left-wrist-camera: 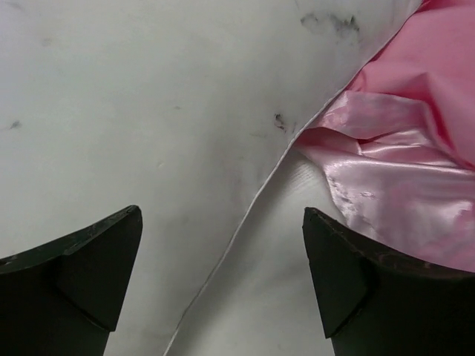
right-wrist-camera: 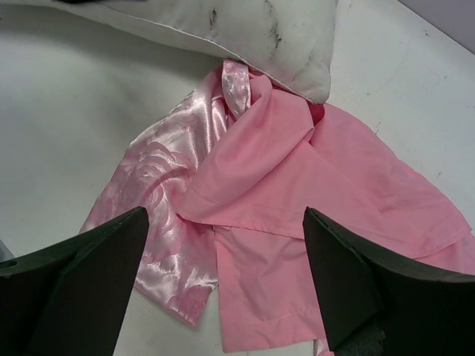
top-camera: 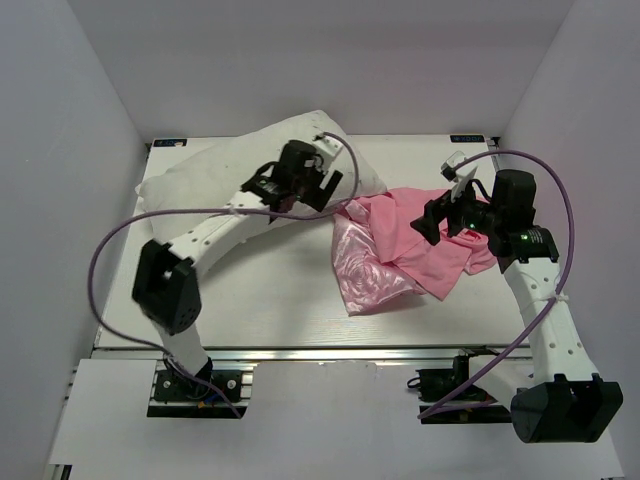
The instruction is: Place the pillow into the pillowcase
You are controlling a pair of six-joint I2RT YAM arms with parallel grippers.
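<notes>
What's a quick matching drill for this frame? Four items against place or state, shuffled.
Items
1. pillow
2. pillowcase
3. left jaws
4. right jaws

Place or state
A. open, hanging over matte pink fabric
B. crumpled in a heap, right of centre on the table
C. lying at a slant at the back left
D. open, hanging over a white seamed edge

Pairs: 1-C, 2-B, 3-D, 4-A
</notes>
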